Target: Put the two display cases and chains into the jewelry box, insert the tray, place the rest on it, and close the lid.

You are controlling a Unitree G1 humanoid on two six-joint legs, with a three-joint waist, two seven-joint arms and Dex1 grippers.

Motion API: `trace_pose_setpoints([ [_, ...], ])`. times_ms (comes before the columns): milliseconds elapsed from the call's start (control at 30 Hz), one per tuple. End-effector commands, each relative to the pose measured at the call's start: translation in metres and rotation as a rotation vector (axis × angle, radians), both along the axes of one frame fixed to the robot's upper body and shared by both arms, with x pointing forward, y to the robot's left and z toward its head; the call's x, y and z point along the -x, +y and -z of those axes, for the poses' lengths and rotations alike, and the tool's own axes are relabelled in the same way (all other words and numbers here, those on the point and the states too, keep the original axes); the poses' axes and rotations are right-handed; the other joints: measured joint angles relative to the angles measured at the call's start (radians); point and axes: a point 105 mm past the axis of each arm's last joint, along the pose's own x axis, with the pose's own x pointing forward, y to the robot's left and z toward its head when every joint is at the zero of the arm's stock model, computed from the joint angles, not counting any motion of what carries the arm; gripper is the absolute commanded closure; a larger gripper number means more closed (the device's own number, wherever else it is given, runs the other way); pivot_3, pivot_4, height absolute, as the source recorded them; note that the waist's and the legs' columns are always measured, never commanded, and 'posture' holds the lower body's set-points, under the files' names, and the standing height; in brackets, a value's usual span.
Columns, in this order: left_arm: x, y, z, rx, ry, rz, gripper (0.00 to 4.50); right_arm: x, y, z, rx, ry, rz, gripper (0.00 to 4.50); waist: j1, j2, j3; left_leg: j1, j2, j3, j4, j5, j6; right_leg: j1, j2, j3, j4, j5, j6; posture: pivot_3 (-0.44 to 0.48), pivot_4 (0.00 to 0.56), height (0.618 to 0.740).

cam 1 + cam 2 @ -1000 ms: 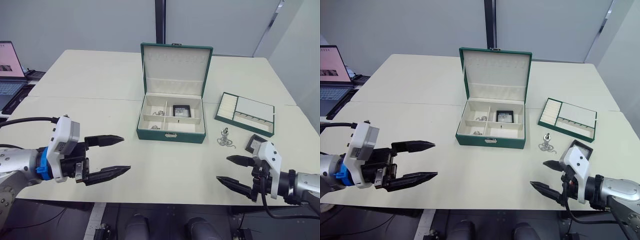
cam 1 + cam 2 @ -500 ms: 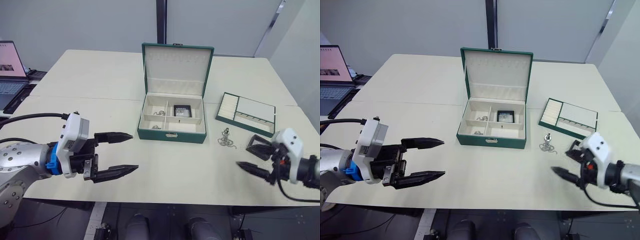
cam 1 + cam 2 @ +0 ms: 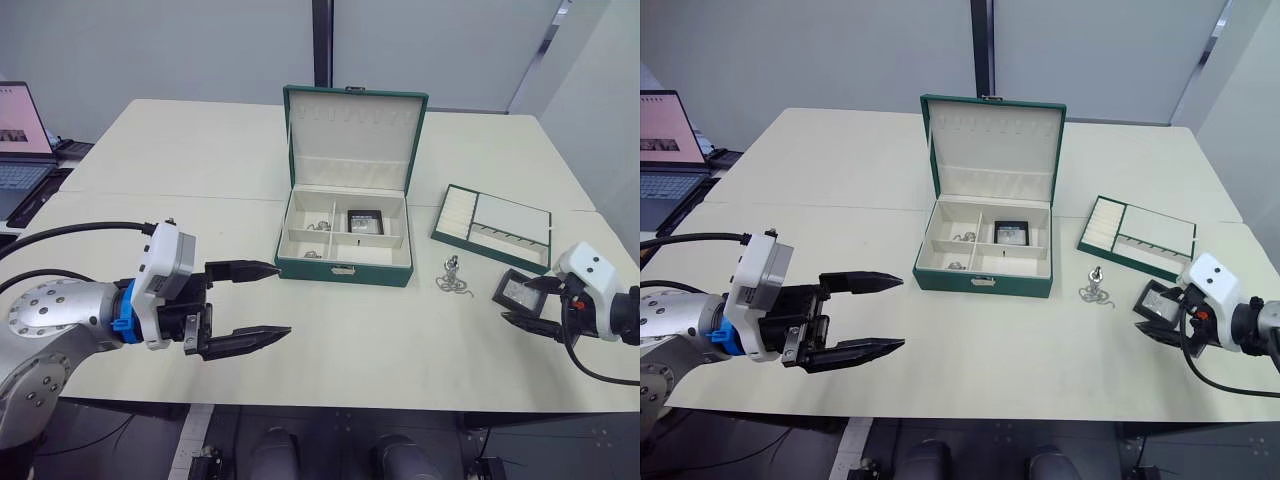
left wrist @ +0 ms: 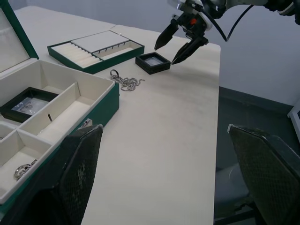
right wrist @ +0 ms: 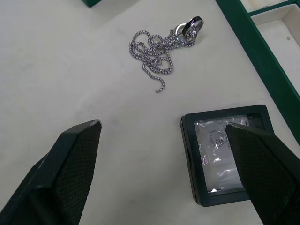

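the right tool [image 3: 1162, 318] hangs at the near right of the bench [image 3: 200, 180], its two black fingers spread apart and nothing between them. just under and ahead of them lies the second display case [image 5: 224, 153], a small flat black square with a clear window and a ring inside. it sits flat on the bench, touching neither finger. a little to its left the chain [image 5: 158, 50] lies in a loose silver heap with a ring-like piece at one end, apart from the case. beyond both, the green tray [image 3: 491, 226] rests on the bench to the right of the jewelry box [image 3: 345, 190].

the box stands mid-bench with its lid up. one display case [image 3: 364, 221] already lies in a far compartment, and small silver pieces show in the left compartments.

the left tool [image 3: 250, 302] hovers over the near left of the bench, fingers wide apart and empty, well short of the box.

the case looks light, rigid and smooth-sided, so i'd expect it to skid if only one finger meets it. taking it across two opposite edges seems safest, keeping off the window. the chain is limp and fine. it will slump and trail, so pinching the bunched middle looks wiser than a loose end.
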Motion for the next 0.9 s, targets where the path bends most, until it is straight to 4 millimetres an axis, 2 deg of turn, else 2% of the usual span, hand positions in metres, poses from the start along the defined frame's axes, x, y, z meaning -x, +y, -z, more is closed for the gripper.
trace_pose_setpoints([
  [33,0.004,-0.005,-0.005,0.003,-0.025,0.033,0.05,-0.004,-0.003,-0.004,0.039,-0.015,-0.037,0.00,0.000,0.000,0.000,0.000,0.000,0.000,0.000,0.000,0.000,0.000,0.000,0.000,0.000,0.000,0.000,0.000,0.150,0.740],
  [833,0.005,-0.003,-0.005,-0.004,-0.017,0.019,0.05,-0.020,-0.006,0.015,0.062,0.023,-0.063,0.00,0.000,0.003,0.001,0.001,0.000,0.000,0.001,0.000,0.000,0.001,0.000,0.000,0.000,0.000,0.000,0.000,0.150,0.740],
  [867,0.005,-0.003,-0.005,-0.004,-0.017,0.019,0.00,-0.020,-0.006,0.015,0.063,0.023,-0.062,0.42,0.000,0.002,0.001,0.001,0.000,0.000,0.001,0.000,0.000,0.001,0.000,0.000,0.000,0.000,0.000,0.000,0.150,0.740],
  [900,0.005,-0.004,-0.005,-0.004,-0.017,0.019,0.00,-0.020,-0.006,0.016,0.064,0.024,-0.061,0.66,0.000,0.002,0.001,0.001,0.000,0.000,0.001,0.000,0.000,0.001,0.000,0.000,0.000,0.000,0.000,0.000,0.150,0.740],
])
